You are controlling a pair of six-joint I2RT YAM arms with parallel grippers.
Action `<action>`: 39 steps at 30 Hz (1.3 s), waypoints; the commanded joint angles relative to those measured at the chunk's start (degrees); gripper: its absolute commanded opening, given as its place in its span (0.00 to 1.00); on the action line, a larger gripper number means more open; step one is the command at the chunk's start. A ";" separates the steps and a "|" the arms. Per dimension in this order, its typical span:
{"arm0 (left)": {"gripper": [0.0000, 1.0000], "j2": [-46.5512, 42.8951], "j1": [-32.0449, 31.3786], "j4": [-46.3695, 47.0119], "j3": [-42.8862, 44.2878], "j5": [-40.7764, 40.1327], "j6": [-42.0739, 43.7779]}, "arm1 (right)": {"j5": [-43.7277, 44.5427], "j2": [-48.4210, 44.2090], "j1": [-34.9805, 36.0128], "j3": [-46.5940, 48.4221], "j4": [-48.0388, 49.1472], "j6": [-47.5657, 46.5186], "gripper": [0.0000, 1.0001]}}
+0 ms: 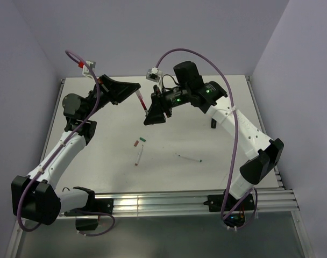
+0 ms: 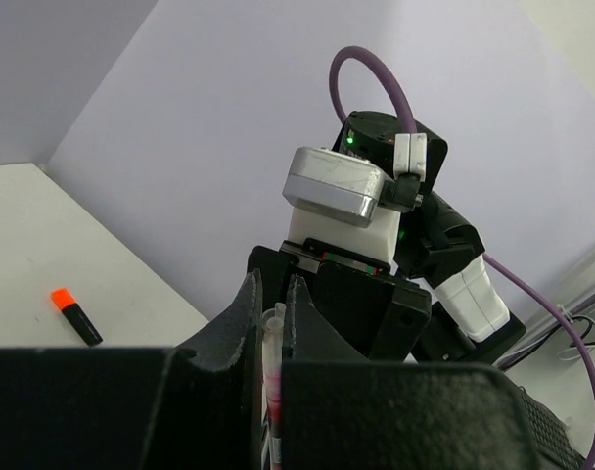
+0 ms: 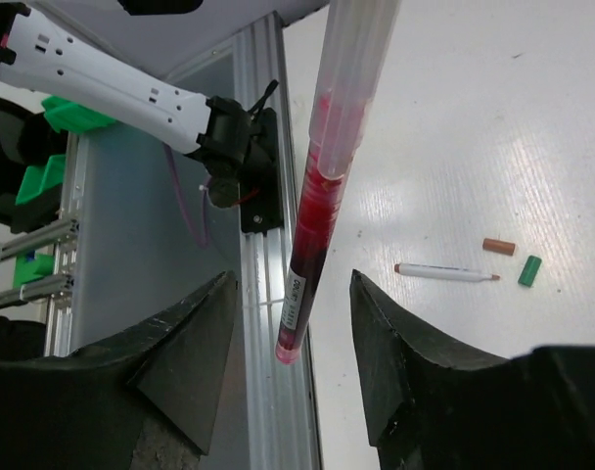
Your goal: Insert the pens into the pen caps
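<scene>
Dark red pen (image 3: 312, 220): I see it held off the table (image 1: 169, 177) at the far middle, tilted. Its upper end sits in my left gripper (image 2: 273, 294), whose fingers are clamped on it. Its lower end hangs between the fingers of my right gripper (image 3: 293, 279), which stand apart with a gap on each side of the pen, and I see no contact there.

Brownish-red cap (image 1: 135, 143) and green cap (image 1: 142, 139): these lie just beside each other at the table's centre, nearer to me than both grippers.

First white pen (image 1: 139, 156): this lies just near of the two caps, touching neither.

Second white pen (image 1: 189, 158): this lies to the right of the first, well apart from it.

Black marker with an orange end (image 2: 75, 315): this lies alone on the table, well apart from the caps.
</scene>
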 commanded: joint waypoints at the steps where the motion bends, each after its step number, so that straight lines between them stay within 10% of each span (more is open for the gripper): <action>1: 0.00 -0.28 0.19 1.28 0.04 1.35 -0.98 | -1.20 -0.89 -0.69 2.61 3.34 0.61 0.58; 30: 0.00 0.16 -2.71 1.98 -2.95 2.49 -0.37 | -4.63 2.19 -3.68 5.17 8.17 9.05 0.42; 39: 0.00 0.16 -2.80 1.72 -2.95 2.14 0.60 | -4.80 2.19 -3.68 3.94 8.88 9.49 0.00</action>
